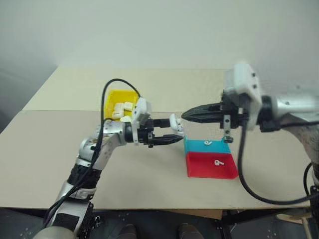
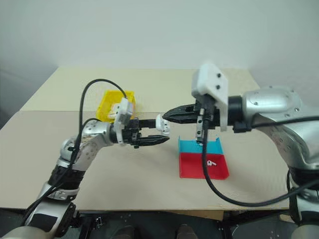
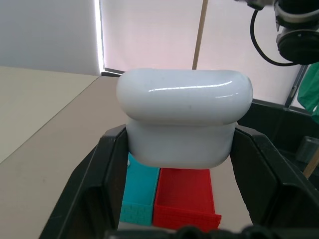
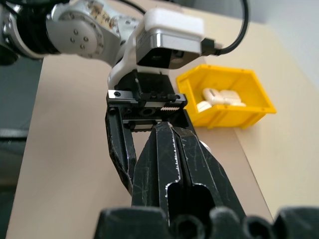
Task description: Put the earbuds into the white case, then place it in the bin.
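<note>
The small white glossy rounded plastic case (image 3: 184, 119), pebble-smooth with a seam between lid and body, is pinched between the two black fingers of the left gripper (image 1: 172, 132), held in the air above the middle of the pale matte table (image 1: 45, 149). In the left wrist view the fingers (image 3: 112, 174) press flat against the case's two sides.

The right gripper (image 1: 192, 115) points at the case from the opposite side, its ridged black fingers pressed together to a narrow tip just beside the case; whether the tip touches it cannot be told.

The small bright yellow rectangular plastic bin (image 1: 112, 99) with tall walls stands toward the table's far edge and holds several white cases (image 4: 222, 96). Toward the near edge lie a shallow blue tray (image 1: 197, 146) and a shallow red tray (image 1: 202, 167), touching, each holding one tiny white earbud (image 1: 218, 162).
</note>
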Available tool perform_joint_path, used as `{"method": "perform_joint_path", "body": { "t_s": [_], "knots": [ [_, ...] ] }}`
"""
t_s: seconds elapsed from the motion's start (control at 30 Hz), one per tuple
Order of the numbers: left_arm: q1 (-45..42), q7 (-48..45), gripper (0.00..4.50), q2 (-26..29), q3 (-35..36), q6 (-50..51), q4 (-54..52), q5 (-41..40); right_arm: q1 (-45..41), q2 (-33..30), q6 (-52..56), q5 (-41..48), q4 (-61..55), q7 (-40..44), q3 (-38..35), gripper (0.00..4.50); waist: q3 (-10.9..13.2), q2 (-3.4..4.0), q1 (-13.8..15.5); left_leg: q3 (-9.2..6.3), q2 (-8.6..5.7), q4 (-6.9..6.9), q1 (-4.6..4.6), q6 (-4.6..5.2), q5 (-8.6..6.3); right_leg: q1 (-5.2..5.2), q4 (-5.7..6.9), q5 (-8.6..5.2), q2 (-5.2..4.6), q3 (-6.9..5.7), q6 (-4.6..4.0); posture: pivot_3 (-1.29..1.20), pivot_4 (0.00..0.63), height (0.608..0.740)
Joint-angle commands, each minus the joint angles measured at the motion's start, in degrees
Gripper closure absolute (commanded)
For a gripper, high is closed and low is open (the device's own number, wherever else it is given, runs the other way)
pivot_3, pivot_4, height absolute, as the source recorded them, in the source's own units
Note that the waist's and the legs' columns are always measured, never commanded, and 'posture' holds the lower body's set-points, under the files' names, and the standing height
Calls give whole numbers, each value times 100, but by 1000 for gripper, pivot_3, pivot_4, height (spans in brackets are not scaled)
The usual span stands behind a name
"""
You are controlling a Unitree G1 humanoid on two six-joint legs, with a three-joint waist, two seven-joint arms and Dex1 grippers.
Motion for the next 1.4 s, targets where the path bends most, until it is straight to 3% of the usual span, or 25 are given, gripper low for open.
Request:
{"method": "perform_joint_path", "body": {
  "t_s": [0.03,0.2,0.37,0.67,0.77,0.93,1.03,1.17,1.4],
  "knots": [
    [-184,112,1710,-133,-15,-219,-45,191,-707,136,-6,-666,246,387,567,4473,0,1,3,0,0,0,-1,0,0,-2,0,0,0,1,0,0,150,740],
    [-139,78,1710,-192,19,-217,-169,176,-1369,523,-145,-1610,684,659,1342,4473,0,1,15,4,0,1,-8,0,0,-13,6,0,-1,3,0,0,150,740],
    [-65,154,1710,-172,98,-222,-260,173,-1356,499,-314,-2129,747,1142,1653,4473,0,1,108,6,-1,2,-13,0,0,-18,6,0,-2,3,0,0,150,740],
    [216,592,1710,-174,409,-203,-483,71,-963,455,123,-2190,726,998,939,4473,1,4,150,6,-1,5,-14,0,0,-19,9,0,-3,3,0,0,150,740],
    [331,872,1710,-291,565,-251,-615,14,-782,804,650,-1924,684,417,213,4473,1,3,140,6,-1,4,-13,0,0,-18,9,1,-3,3,0,0,150,740],
    [504,2044,1710,-637,756,-680,-815,617,-296,1665,1796,-841,598,-534,-1861,4473,1,3,169,3,0,4,-10,1,0,-14,15,2,-2,2,-3,0,150,740],
    [448,2966,1710,-771,1012,-705,-828,969,406,1878,1937,-554,186,-968,-2539,4473,-1,0,224,-2,-3,5,-6,1,0,4,3,3,-6,-5,-1,0,150,740],
    [318,3983,1710,-817,1254,-804,-544,1562,1246,2047,1685,-726,-467,-1671,-2545,4473,-2,0,227,-5,-5,5,0,1,0,11,2,4,-8,-8,2,0,150,740],
    [-467,5812,1710,-1020,1250,-1069,1447,2781,1826,2285,1758,-853,-1148,-2460,-1949,4473,-2,0,175,-8,-7,5,3,3,2,13,5,7,-6,-8,4,0,150,740]
  ]
}}
